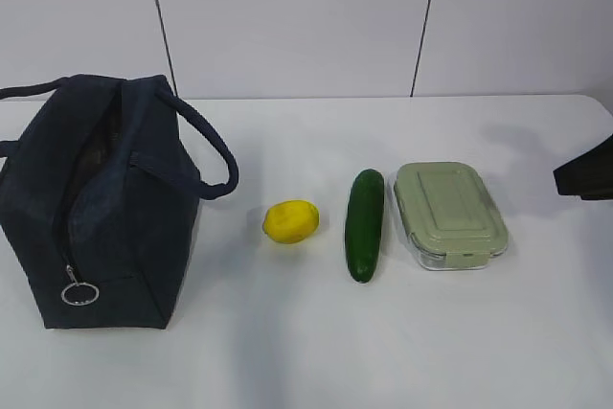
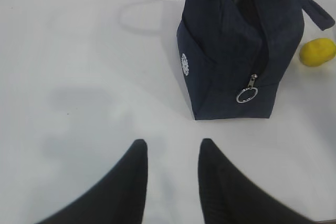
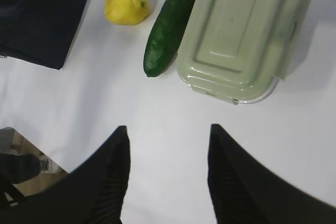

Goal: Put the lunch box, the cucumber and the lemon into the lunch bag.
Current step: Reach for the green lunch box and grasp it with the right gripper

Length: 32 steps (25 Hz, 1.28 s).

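Left end effector (image 2: 172,153): you have it partly open and empty, hovering over bare tabletop (image 2: 79,77).
Lunch bag (image 1: 101,203): ahead and slightly right of the left end effector, standing upright. Its zipper looks drawn down to the ring pull (image 2: 247,95) at the near end, but I cannot tell how wide the mouth gapes.
Lemon (image 1: 290,221): just beyond the bag, still on the tabletop.
Cucumber (image 1: 365,223): ahead of the right end effector; long axis runs front to back, blunt end toward you.
Lunch box (image 1: 449,214): just beside the cucumber, parallel, lid on.
Right end effector (image 3: 168,150): moderately open, holding nothing.
Progress: nothing packed; all three items remain.
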Each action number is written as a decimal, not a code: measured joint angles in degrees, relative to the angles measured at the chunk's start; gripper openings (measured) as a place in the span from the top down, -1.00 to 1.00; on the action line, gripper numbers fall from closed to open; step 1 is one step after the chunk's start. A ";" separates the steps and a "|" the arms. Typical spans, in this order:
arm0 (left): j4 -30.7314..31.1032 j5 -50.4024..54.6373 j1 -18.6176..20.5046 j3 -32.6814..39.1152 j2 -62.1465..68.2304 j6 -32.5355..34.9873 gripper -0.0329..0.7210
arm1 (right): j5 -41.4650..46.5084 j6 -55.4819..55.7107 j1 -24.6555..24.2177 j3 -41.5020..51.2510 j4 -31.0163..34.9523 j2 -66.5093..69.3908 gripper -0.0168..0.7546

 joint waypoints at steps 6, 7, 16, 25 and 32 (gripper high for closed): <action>0.00 0.00 0.00 0.00 0.00 0.00 0.29 | 3.28 -2.37 -0.71 -3.19 1.35 6.39 0.05; 0.00 0.00 0.00 0.00 0.00 0.00 0.29 | 3.61 -2.81 -1.36 -3.31 1.78 7.21 0.05; 0.00 0.00 0.00 0.00 0.00 0.00 0.29 | 4.74 -9.65 -8.59 -3.41 10.94 14.40 0.04; 0.00 0.00 0.00 0.00 0.00 0.00 0.29 | 4.53 -12.61 -8.62 -4.40 11.76 23.71 0.04; 0.00 0.00 0.00 0.00 0.00 0.00 0.29 | 4.41 -12.53 -8.62 -9.24 12.47 27.91 0.04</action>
